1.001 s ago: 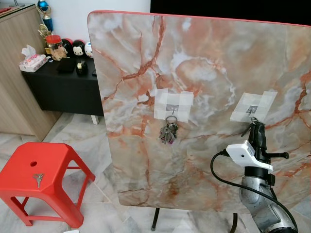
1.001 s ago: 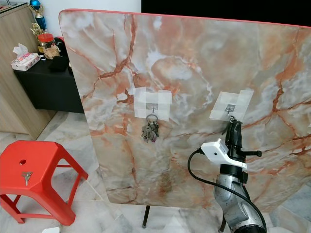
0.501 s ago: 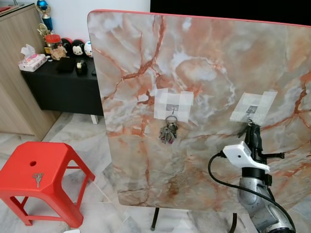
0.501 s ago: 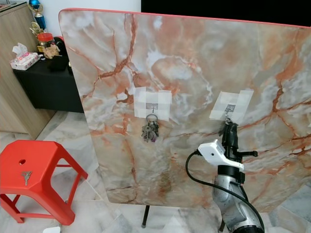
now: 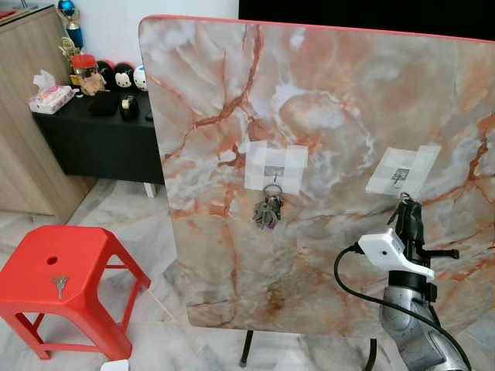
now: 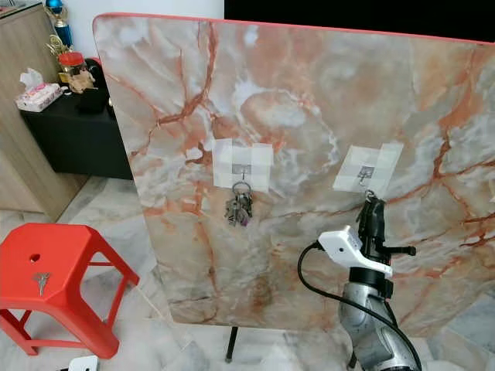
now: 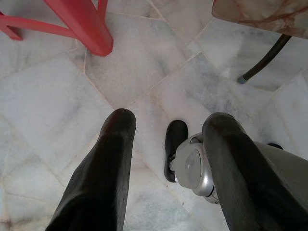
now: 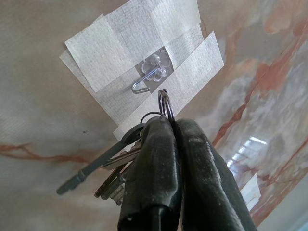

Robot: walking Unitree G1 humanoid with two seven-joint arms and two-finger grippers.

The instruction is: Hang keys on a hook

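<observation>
The keys (image 8: 120,166) are pinched between the closed fingers of the right gripper (image 8: 173,139), their ring just below the right hook (image 8: 144,83), not yet hung. The left gripper (image 7: 166,159) hangs spread, empty.

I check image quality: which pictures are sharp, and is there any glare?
Both eye views are sharp and evenly lit. Right wrist view: the hook and key ring are crisp, with a bright glare patch on the marble board. Left wrist view: the close fingers look soft.
</observation>
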